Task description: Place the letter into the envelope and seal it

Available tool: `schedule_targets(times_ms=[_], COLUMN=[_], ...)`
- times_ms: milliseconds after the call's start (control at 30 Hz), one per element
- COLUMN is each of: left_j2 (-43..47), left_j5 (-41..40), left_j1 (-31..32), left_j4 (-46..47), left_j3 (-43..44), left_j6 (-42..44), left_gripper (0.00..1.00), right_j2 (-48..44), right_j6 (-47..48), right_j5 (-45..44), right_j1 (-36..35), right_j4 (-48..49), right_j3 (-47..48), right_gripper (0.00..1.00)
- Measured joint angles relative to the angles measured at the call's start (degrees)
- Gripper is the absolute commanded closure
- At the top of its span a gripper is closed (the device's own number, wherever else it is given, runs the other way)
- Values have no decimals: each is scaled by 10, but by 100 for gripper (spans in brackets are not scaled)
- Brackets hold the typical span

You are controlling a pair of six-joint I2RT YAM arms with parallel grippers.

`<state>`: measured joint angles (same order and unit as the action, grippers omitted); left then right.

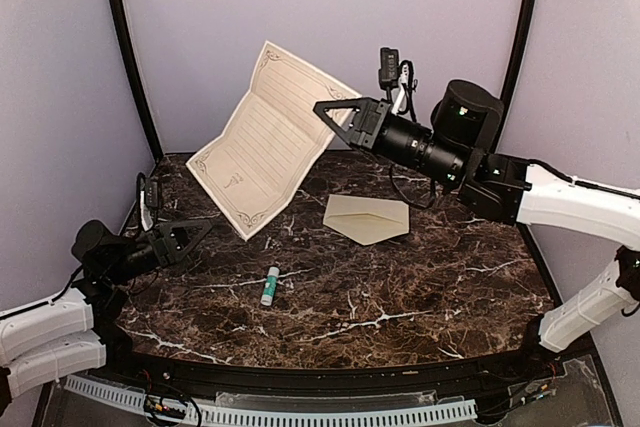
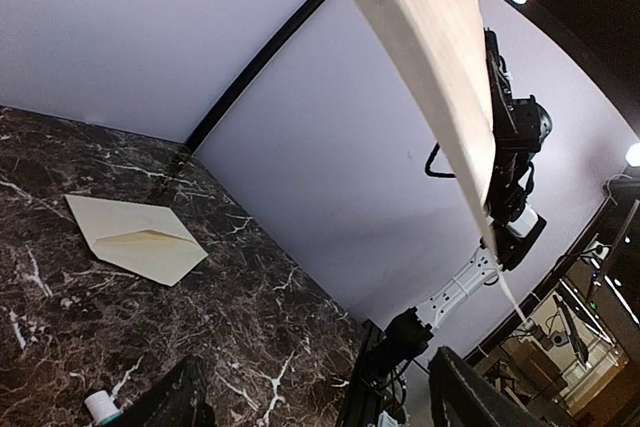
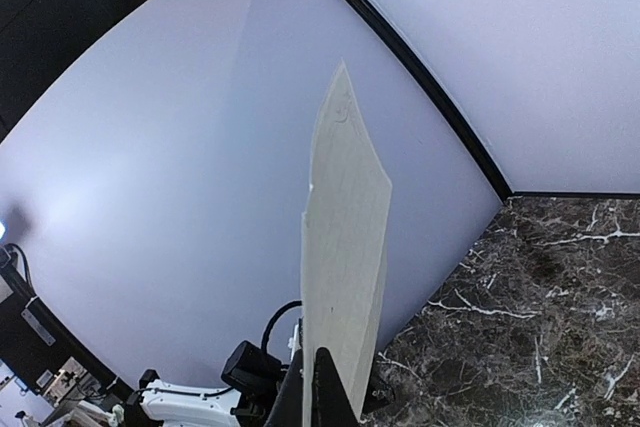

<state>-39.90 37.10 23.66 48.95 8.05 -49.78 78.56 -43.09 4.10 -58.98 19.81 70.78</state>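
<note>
Clamping the cream, brown-bordered paper letter (image 1: 262, 142) at upper centre, your right gripper (image 1: 321, 108) angles its long axis down-left toward your open left gripper (image 1: 198, 235).

One letter (image 1: 270, 137), one envelope (image 1: 367, 217), one tube (image 1: 270, 286)

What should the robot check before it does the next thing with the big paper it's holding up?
1. right gripper shut on the letter: ok.
2. Letter lifted off the table: ok.
3. Letter folded small enough for the envelope: not ok, it hangs spread open.
4. left gripper open and holding nothing: ok.
5. Envelope flap open: cannot tell.
6. glue stick lying apart from the envelope: ok.
</note>
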Motion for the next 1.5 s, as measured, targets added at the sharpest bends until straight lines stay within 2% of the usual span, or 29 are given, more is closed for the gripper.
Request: schedule_targets(times_ms=[200,400,600,800,1133,1500], left_j2=[-29,-54,-51,-39,-22,-34], left_j5=[1,-3,-3,-3,3,-4], left_j1=[45,73,80,80,81,81], left_j4=[11,16,32,47,69,66], left_j3=[70,103,83,43,35,61], left_j6=[12,30,45,64,95,116], left_gripper=[25,25,23,31,39,39], right_j2=[3,10,10,10,6,6], right_j6=[-19,-30,-31,-31,-28,-19], right_j5=[17,25,25,25,25,23], right_j1=[-15,-19,-20,-31,-59,-88], right_j4=[25,42,41,34,19,-5], right_j3=[-8,-23,-21,2,43,53], right_gripper=[100,100,100,100,100,100])
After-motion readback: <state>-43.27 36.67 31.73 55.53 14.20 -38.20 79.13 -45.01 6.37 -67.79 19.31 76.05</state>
